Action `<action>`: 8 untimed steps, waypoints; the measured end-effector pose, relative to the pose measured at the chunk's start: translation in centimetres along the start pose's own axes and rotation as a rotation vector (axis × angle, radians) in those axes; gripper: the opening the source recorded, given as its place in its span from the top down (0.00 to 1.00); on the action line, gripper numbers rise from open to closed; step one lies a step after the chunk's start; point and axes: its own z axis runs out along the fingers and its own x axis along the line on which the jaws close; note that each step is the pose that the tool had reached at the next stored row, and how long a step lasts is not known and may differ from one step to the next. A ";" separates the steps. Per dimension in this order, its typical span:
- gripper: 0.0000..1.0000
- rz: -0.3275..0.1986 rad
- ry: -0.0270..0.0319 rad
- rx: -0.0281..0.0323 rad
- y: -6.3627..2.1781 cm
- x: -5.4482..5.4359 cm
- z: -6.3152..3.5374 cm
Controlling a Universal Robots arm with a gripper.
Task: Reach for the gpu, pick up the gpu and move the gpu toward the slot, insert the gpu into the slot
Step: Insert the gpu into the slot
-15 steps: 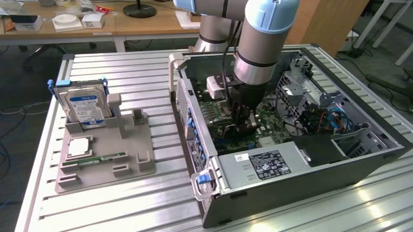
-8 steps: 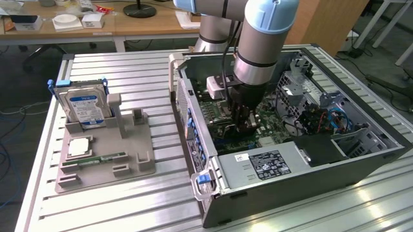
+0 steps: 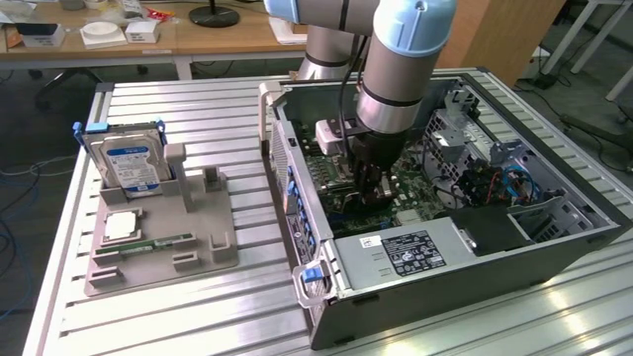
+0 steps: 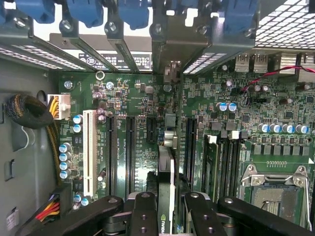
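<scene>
My gripper [image 3: 374, 189] reaches down into the open computer case [image 3: 435, 285], just above the green motherboard [image 3: 416, 204]. In the wrist view the gripper [image 4: 170, 214] is shut on the gpu [image 4: 166, 182]. The card shows edge-on, thin and upright, with a black finger [image 4: 142, 211] on each side. It stands over the motherboard [image 4: 138, 105] between two long black slots [image 4: 130, 152], in line with the rear bracket openings [image 4: 170, 54]. The slot right under the card is hidden by the card itself, so I cannot tell whether its edge touches it.
A white slot [image 4: 89, 152] and cable bundles [image 4: 34, 113] lie to one side of the card, memory slots [image 4: 221, 162] and the CPU socket [image 4: 273, 189] to the other. Outside the case, a grey fixture [image 3: 163, 245] holds a blue-labelled hard drive [image 3: 130, 163] and a memory stick [image 3: 144, 245].
</scene>
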 end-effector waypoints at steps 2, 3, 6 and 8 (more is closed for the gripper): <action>0.74 0.000 0.0000 0.0000 0.00 0.0 0.00; 0.74 0.000 0.0000 0.0000 0.00 0.0 0.00; 0.74 0.000 0.0000 0.0000 0.00 0.0 0.00; 0.74 0.000 0.0000 -0.0001 0.00 0.0 -0.01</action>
